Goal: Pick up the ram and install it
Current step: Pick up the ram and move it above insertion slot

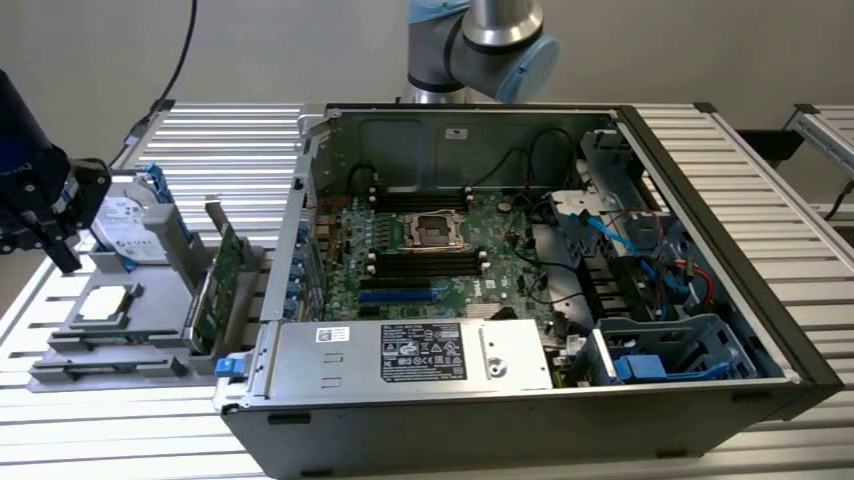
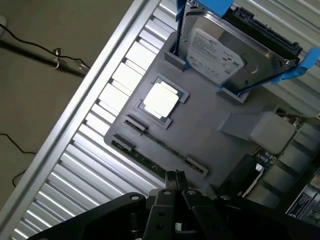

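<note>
Hovering black gripper: closed tight, empty.
Thin green ram stick: seemingly slotted in grey tray; you risk jabbing it closed-fingered.

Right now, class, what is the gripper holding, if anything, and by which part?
Nothing. The gripper is shut with nothing between its fingertips. It hovers over the grey tray, close to the ram lying at the tray's edge.

Tray beside computer case

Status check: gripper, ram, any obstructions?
Gripper shut, empty, over tray. Ram lying in tray slot, not gripped. Processor and hard drive sit apart from it.
</note>
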`<state>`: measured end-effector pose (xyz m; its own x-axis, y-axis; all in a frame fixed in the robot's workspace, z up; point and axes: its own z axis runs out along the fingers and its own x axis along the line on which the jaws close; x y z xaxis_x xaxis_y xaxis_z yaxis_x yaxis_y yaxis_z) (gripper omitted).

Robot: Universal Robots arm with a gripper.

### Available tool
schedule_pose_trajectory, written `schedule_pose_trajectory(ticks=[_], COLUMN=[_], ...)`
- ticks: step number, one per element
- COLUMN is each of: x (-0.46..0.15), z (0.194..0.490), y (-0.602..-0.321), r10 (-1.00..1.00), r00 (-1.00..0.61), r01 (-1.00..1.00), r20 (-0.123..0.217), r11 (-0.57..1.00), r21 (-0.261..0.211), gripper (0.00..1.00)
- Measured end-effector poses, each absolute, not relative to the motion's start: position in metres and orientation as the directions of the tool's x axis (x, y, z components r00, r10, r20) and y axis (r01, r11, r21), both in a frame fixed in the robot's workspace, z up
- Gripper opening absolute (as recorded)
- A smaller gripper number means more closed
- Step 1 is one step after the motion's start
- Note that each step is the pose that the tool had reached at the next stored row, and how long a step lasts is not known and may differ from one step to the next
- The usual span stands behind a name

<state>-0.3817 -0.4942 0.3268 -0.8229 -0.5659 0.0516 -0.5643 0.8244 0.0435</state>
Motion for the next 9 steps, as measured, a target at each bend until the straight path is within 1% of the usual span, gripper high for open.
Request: schedule_pose_trajectory(ticks=[9], x=[-0.3817], z=[0.3267], y=[-0.4942], r10=[-0.693], r00=[-0.719], r01=[-0.691], r20=[0.051], r11=[0.721], r21=[0.044], gripper=[0.11])
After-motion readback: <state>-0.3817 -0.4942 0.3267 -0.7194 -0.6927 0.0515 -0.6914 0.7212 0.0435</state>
